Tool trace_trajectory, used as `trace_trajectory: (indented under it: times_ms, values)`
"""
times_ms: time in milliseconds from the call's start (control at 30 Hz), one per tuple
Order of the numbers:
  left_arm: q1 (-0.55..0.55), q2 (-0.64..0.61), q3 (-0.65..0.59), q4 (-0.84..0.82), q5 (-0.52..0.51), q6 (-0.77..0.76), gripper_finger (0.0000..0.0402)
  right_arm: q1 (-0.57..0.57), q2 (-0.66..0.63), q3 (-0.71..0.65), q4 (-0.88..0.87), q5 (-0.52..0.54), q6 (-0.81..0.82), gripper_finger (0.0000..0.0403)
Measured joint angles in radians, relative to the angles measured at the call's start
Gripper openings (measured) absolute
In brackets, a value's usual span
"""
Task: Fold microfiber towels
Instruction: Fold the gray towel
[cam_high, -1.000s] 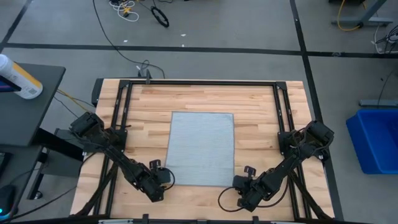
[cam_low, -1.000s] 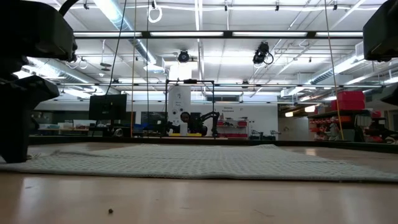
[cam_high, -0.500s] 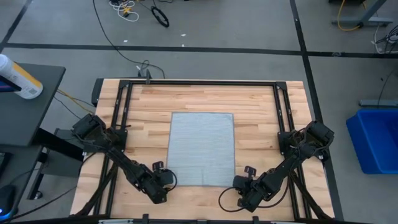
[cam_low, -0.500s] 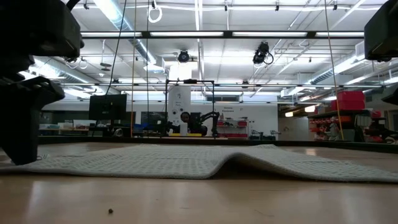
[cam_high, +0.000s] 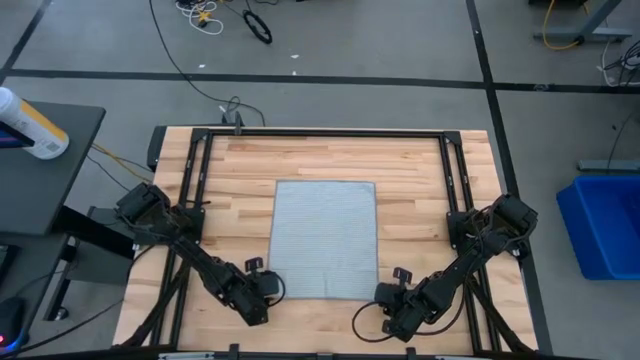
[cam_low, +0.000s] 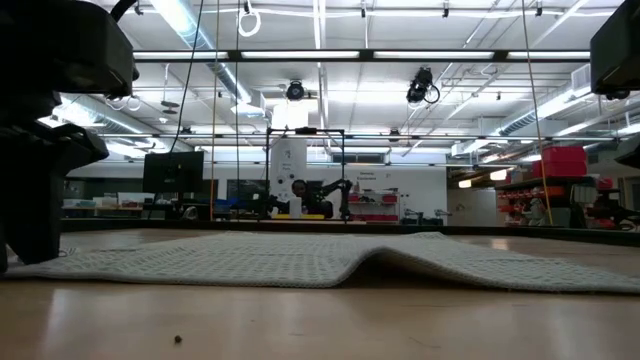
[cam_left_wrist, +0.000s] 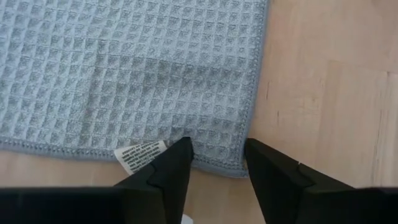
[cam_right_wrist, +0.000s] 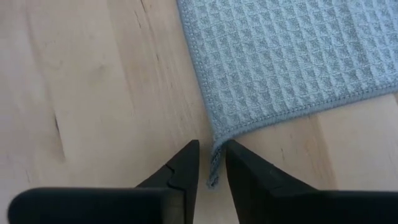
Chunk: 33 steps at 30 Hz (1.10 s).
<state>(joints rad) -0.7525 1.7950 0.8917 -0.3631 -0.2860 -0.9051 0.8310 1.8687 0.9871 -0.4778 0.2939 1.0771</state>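
Towel (cam_high: 325, 240) lies flat on the wooden tabletop (cam_high: 410, 170). Left gripper (cam_left_wrist: 216, 163) is spread over its tagged corner; right gripper (cam_right_wrist: 211, 163) straddles the other near corner. Beyond, a lit workshop with shelving.

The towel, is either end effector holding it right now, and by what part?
No: the right end effector straddles the towel's near corner, part open; the left end effector straddles the tagged corner, open, not yet gripping.

Bright, even overhead light; soft shadows.
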Motion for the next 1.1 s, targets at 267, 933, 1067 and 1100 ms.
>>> trace_trajectory:
  times_ms: [267,933,1067,1100]
  values:
    - [0.001,-0.003,0.000,0.019,0.047,-0.001,0.0233,0.000,0.000,0.000,0.000,0.000,0.000,0.0083]
    - [-0.008,0.033,0.005,0.070,0.026,0.000,0.0238,0.000,0.000,0.000,0.005,0.000,0.006,0.0101]
    - [-0.007,0.033,0.006,0.061,0.026,-0.023,0.0232,0.000,0.000,0.000,0.004,0.001,0.003,0.0088]
    - [-0.007,0.033,0.006,0.059,0.024,-0.023,0.0229,0.000,0.000,0.000,0.004,0.001,0.002,0.0086]
